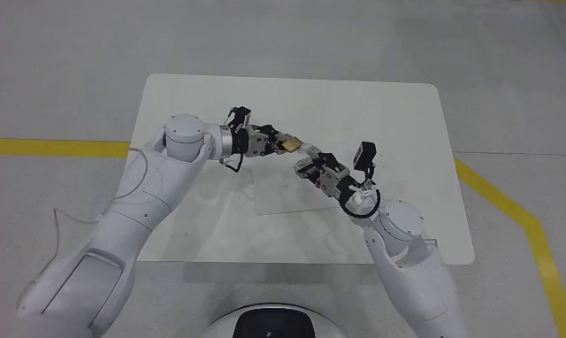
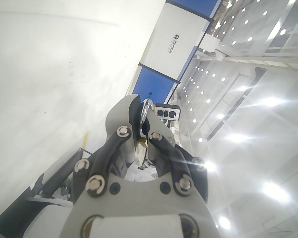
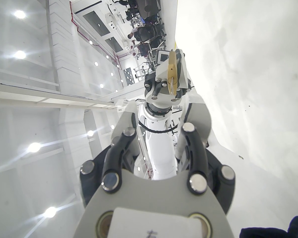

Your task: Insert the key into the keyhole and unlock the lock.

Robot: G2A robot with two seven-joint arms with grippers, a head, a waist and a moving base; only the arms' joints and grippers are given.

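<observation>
My left gripper (image 1: 278, 142) is held above the middle of the table (image 1: 380, 117), and its fingers (image 2: 121, 115) are clamped tight on the lock (image 1: 289, 144). From my left wrist I see the silver shackle (image 2: 145, 107) curving out at the fingertips, with a small bit of brass showing deeper in the grip. In the top view the brass body pokes out past those fingertips, toward my other hand. My right gripper (image 1: 302, 161) comes in from the opposite side, tips aimed at the lock and near it, though I cannot tell from above whether they touch. Its fingers (image 3: 196, 117) are partly open. Through that gap, from my right wrist, I see my left gripper (image 3: 172, 55) facing me with the lock (image 3: 171, 68) edge-on between its pads. A thin silver piece (image 3: 173, 86) stands out from the brass at the end nearer the left palm; what it is I cannot tell. Both hands are off the table surface.
</observation>
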